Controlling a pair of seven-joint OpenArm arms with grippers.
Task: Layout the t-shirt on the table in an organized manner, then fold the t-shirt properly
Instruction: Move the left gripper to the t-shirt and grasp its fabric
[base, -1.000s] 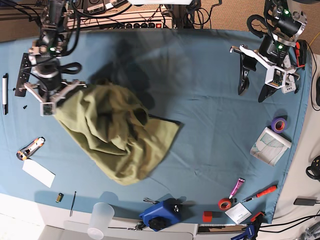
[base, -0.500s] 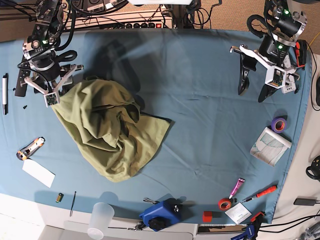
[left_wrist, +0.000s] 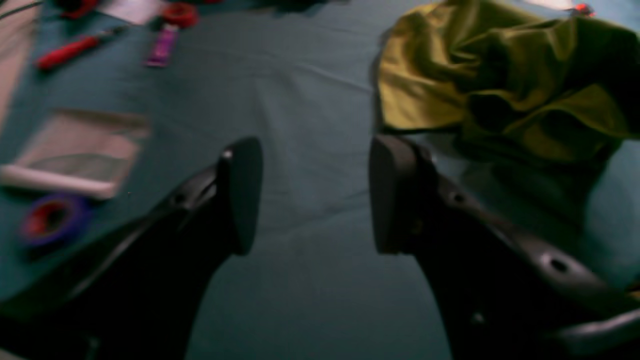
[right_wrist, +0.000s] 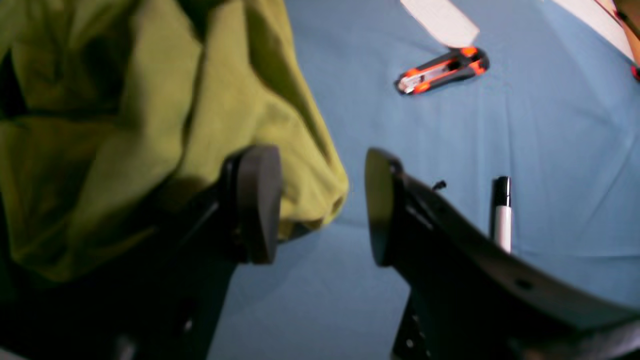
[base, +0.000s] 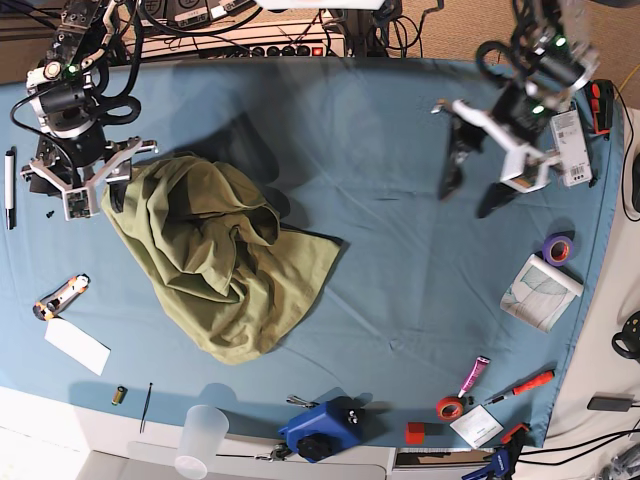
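Nearest the base camera, the crumpled olive-green cloth t-shirt (base: 225, 265) lies bunched in a heap on the left half of the teal-blue draped table (base: 400, 260). At its upper left edge hovers the right gripper (base: 75, 190), jaws spread wide and empty, the cloth's corner just beside one pad (right_wrist: 257, 200). Farther off, well apart from the shirt, the left gripper (base: 470, 190) hangs over bare table, jaws likewise wide apart, holding nothing.

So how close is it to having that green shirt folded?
Barely begun. The t-shirt lies in a crumpled heap on the table, not spread flat. Neither the right end effector, open beside the cloth's edge, nor the open left end effector holds anything. Flattening and every fold remain.
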